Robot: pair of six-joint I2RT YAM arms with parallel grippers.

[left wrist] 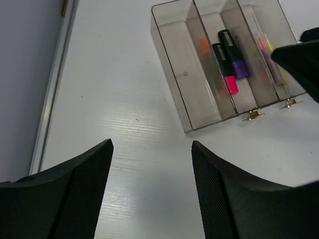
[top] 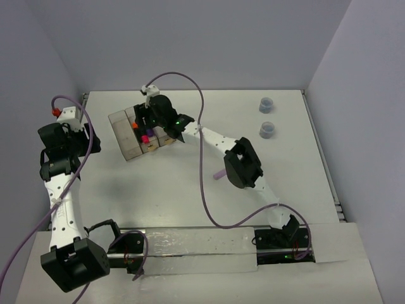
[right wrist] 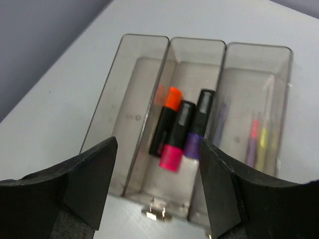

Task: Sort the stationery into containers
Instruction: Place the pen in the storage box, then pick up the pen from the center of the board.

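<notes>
The containers (right wrist: pixel 197 41) are three smoky clear bins in a row, also seen in the left wrist view (left wrist: pixel 172 59) and from above (top: pixel 126 142). The middle bin holds an orange marker (right wrist: pixel 167 117), a pink-red marker (right wrist: pixel 174 142) and a purple marker (right wrist: pixel 198 127). Thin pink and yellow sticks (right wrist: pixel 254 137) lie in the right bin, and the left bin looks empty. My right gripper (right wrist: pixel 157 144) hangs open just above the middle bin with nothing between its fingers. A lilac marker (top: pixel 219 174) lies on the table beside the right arm. My left gripper (left wrist: pixel 151 147) is open over bare table.
Two grey-blue rolls (top: pixel 266 103) (top: pixel 266 130) stand at the far right of the table. The right arm stretches diagonally across the middle, trailing a purple cable (top: pixel 204 158). A metal rail (left wrist: pixel 50 99) runs along the table's left edge.
</notes>
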